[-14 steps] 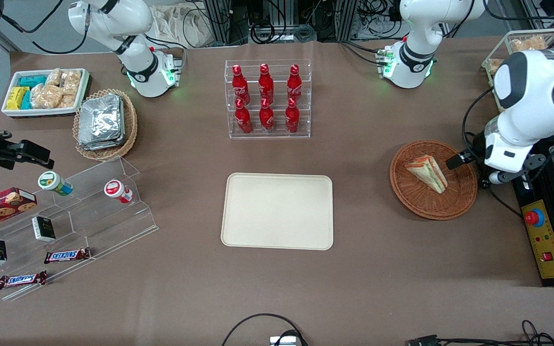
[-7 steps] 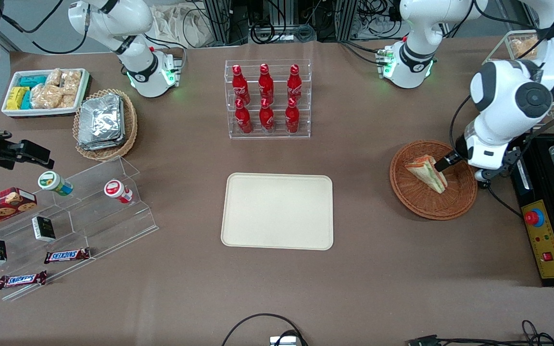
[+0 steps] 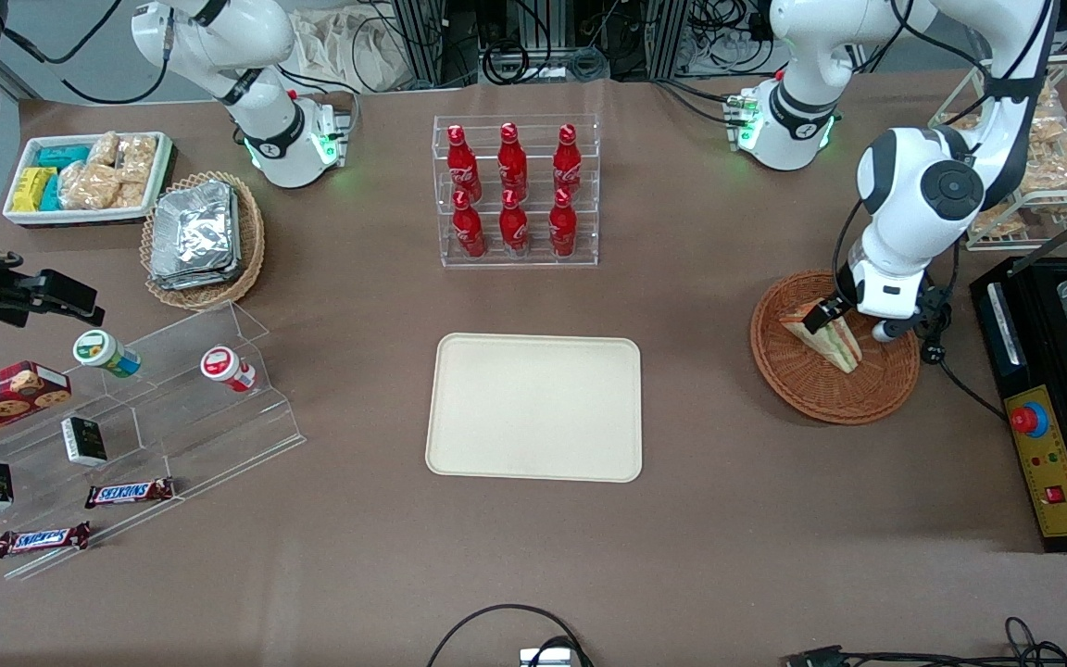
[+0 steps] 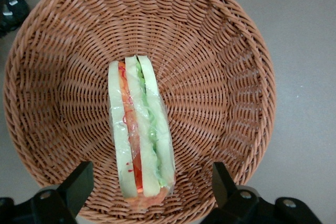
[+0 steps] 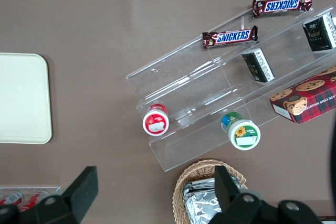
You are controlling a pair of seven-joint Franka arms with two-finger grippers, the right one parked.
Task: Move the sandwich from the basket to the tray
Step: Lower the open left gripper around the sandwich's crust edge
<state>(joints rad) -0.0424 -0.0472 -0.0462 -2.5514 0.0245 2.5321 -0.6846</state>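
Front view, starting at the parked arm's end of the table: a white rectangular bin of bagged snacks (image 3: 80, 216) sits at about ten o'clock from the table's middle. Just beside it is a lighter woven wicker basket (image 3: 251, 250) holding foil packets. Nearer the camera, at about nine o'clock from the middle, a clear stepped acrylic display stand (image 3: 172, 408) carries small tubs, boxes and chocolate bars.

At the middle lies the flat cream-beige rectangular tray with rounded corners (image 3: 533, 408), and nothing rests on it. At twelve o'clock from the tray stands a clear acrylic rack of six red bottles (image 3: 517, 190), well apart from it.

At about three o'clock from the tray, toward the working arm's end, sits the round reddish-brown woven wicker basket (image 3: 821, 398). The small triangular wedge sandwich of pale bread (image 3: 837, 345) lies in it, its orange, red and green filling edge facing up.

The left arm's gripper (image 3: 816, 318) hangs above the sandwich's wider end, inside the basket's rim.

The left wrist view shows the same basket (image 4: 220, 77) and sandwich (image 4: 139, 140). The gripper (image 4: 149, 182) has its two black fingers (image 4: 79, 182) spread wide, one on either side of the wedge, and neither touches it.
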